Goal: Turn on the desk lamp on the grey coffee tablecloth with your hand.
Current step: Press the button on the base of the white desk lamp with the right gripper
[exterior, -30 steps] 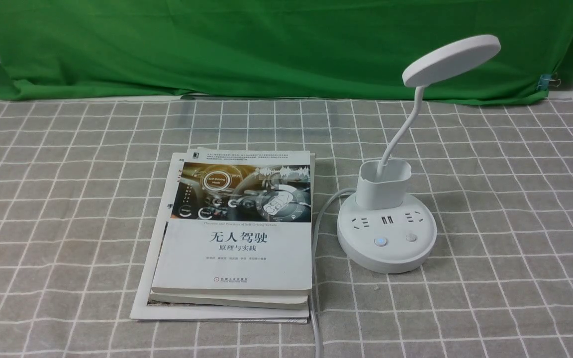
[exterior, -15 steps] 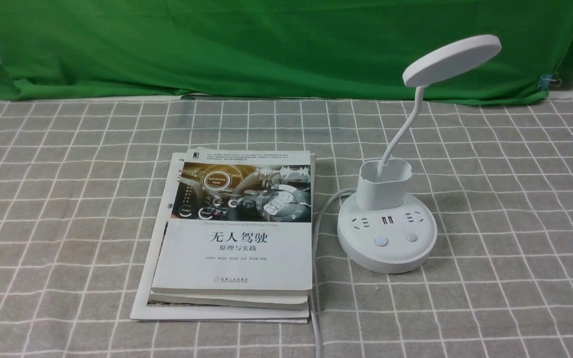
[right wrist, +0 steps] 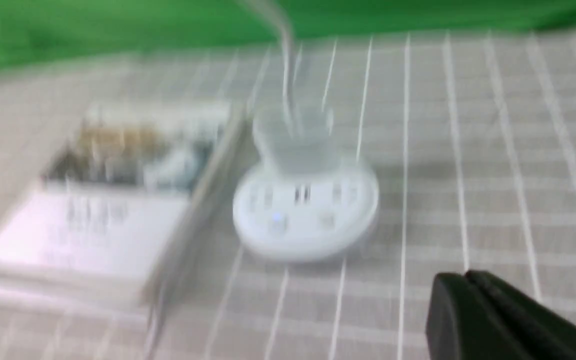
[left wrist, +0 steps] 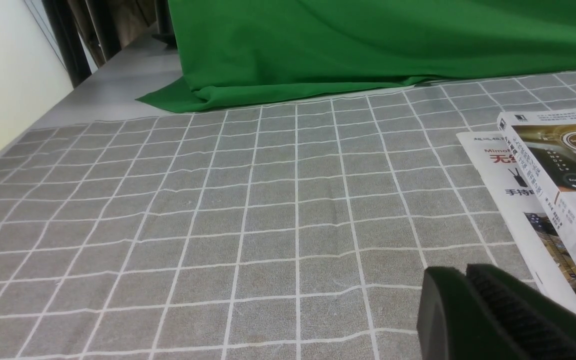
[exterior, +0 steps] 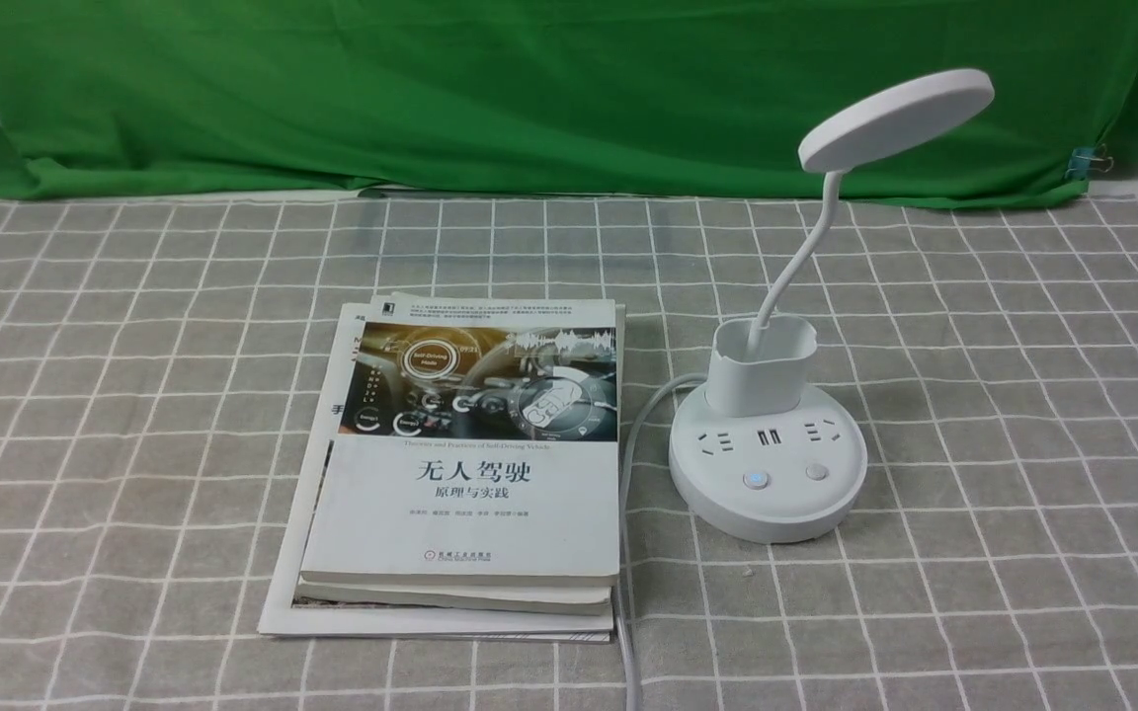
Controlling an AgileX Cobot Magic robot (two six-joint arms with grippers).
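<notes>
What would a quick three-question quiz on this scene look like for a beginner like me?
1. True or false: the lamp head is lit.
2. Multiple choice: where is the stack of books?
A) on the lamp base
B) to the left of the lamp base
C) to the right of the lamp base
3. Fill in: the right end effector stands ____ (open or shut).

Key: 1 false; 2 B; 3 shut.
</notes>
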